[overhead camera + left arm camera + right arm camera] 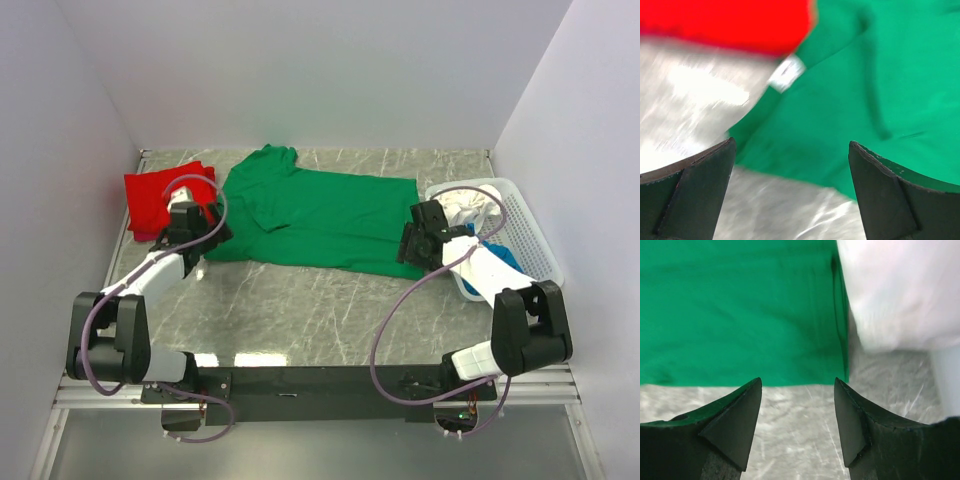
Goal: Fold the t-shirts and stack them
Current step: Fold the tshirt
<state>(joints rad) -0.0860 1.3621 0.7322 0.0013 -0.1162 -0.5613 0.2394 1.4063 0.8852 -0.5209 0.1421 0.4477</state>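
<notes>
A bright green t-shirt lies spread flat across the middle of the table. Its small white label shows in the left wrist view. A folded red t-shirt lies at the back left. My left gripper is open and empty over the green shirt's left edge, next to the red shirt. My right gripper is open and empty over the green shirt's near right corner. A white shirt and a blue shirt lie in the basket.
A white plastic lattice basket stands at the right, close beside my right gripper; its blurred white side fills the right wrist view's upper right. Grey marbled table lies in front. White walls enclose the table on three sides.
</notes>
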